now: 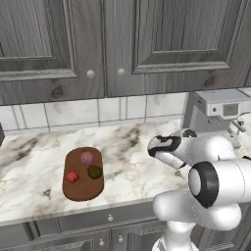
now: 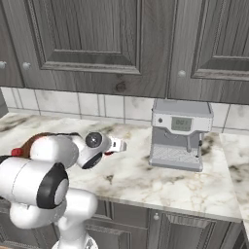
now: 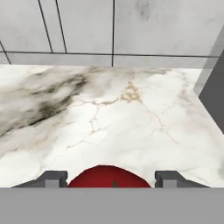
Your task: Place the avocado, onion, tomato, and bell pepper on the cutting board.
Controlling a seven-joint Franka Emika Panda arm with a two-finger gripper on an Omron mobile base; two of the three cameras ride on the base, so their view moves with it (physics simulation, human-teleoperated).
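The dark reddish-brown cutting board [image 1: 83, 188] lies on the marble counter at the left. On it rest the pink-purple onion [image 1: 87, 158], the dark avocado [image 1: 94, 171] and the blocky red bell pepper [image 1: 72, 176]. To the right of the board my gripper [image 2: 120, 145] is low over the counter, pointing toward the back wall. In the hand view the smooth red tomato [image 3: 109, 177] sits between the two fingertips [image 3: 52, 178], with a narrow gap on each side. The gripper [image 3: 109, 179] is open.
A grey coffee machine [image 2: 180, 133] stands on the counter to the right of the gripper, and its dark side shows at the hand view's right edge. Tiled backsplash [image 3: 113, 30] and wooden wall cabinets [image 1: 122, 44] rise behind the counter. My own arm hides the counter's right part in the left base view.
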